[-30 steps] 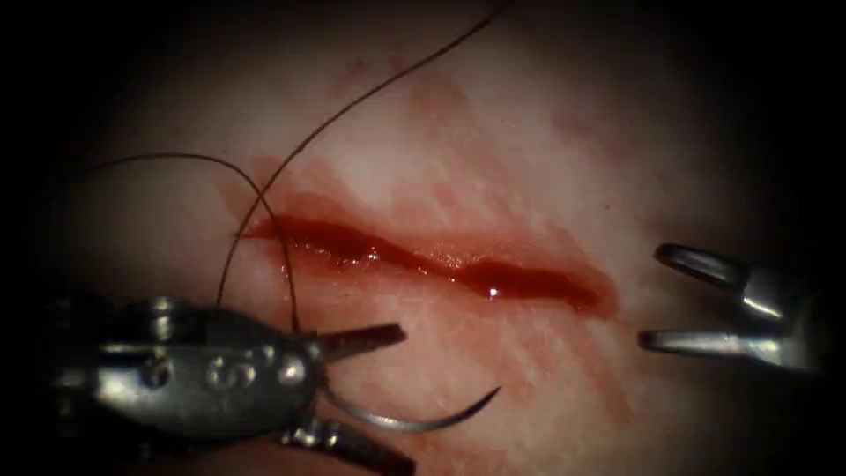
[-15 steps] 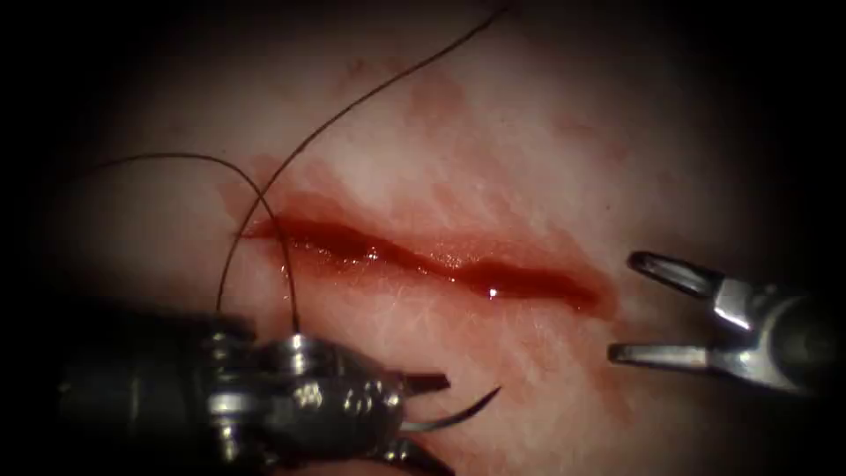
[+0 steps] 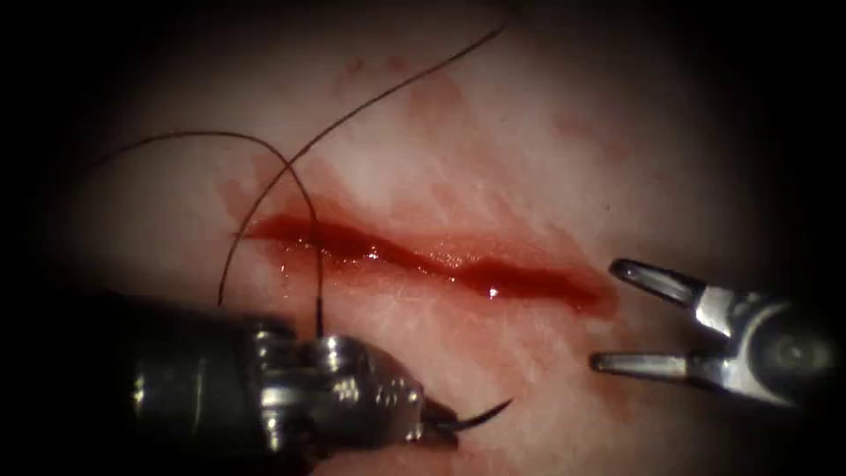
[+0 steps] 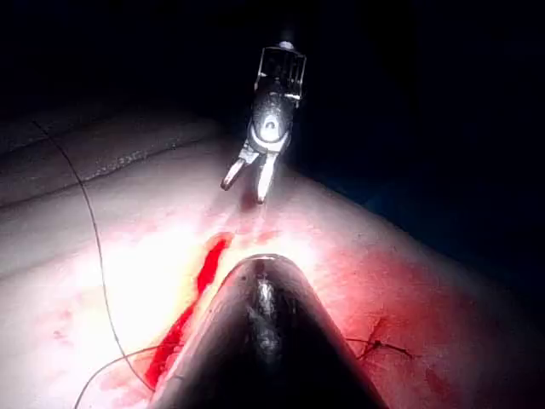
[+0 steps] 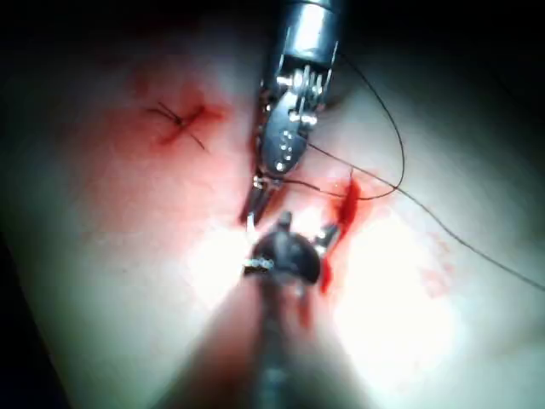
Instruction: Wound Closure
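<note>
The thin curved steel needle (image 3: 476,416) sits in the left arm's silver needle driver (image 3: 436,421), clamped nearer its point so that just the sharp forward arc pokes out past the jaw tips, pointing away toward the other tool and lying free above the tissue, not in it. A second ago those jaws stood wide with the needle resting between them; now they have closed down on it, and the tool has slid along below the cut. So the step in hand reads as regrasping the needle for a bite. From the tool's wrist the fine dark thread (image 3: 264,189) climbs away, loops over the near end of the long red fluid-filled cut (image 3: 423,260) and trails off across the pale pink pork tissue (image 3: 529,150). Opposite, off the far end of the cut, the right arm's silver needle driver (image 3: 608,313) has crept closer, jaws spread wide, holding nothing. My judgement: the next move needs the point squared to the wound's lower lip. In the right wrist view a finished stitch with short cut thread ends (image 5: 180,119) lies beyond the left tool.
</note>
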`<state>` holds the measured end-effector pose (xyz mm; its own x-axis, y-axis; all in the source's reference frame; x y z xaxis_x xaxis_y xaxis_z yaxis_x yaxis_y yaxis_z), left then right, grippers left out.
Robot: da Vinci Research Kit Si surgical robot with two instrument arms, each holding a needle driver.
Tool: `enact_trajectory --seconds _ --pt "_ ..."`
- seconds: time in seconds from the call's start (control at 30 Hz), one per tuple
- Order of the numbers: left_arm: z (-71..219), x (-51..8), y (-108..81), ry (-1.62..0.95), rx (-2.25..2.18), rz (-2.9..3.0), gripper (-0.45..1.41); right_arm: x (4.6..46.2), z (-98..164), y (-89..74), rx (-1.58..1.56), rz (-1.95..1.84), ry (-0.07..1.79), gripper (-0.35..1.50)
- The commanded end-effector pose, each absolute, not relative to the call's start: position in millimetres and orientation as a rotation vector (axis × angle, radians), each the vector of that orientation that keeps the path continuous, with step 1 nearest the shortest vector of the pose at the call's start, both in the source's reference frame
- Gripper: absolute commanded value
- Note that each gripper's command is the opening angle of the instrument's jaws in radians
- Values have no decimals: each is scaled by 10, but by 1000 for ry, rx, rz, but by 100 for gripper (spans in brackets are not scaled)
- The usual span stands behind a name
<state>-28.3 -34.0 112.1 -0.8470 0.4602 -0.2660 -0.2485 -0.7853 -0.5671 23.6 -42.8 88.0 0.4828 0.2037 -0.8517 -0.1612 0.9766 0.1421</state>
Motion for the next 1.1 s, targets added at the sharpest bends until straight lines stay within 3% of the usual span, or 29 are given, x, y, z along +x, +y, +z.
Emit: enact_trajectory --seconds 0.03,0.1,0.27,0.43,1.1 --pt "1126 -287 -341 -748 -558 2597 -33 243 884 -430 45 222 1045 49" --pt "1124 -282 -338 -739 -558 2605 -45 243 884 -431 45 222 1045 47" --pt "1105 -268 -314 -661 -787 2795 -45 244 882 -429 43 226 1043 42" --pt "1084 -270 -298 -521 -1312 2938 -45 247 881 -414 94 292 1044 35" --pt "1077 -267 -300 -407 -2090 2920 -45 289 954 -376 570 685 1228 37"
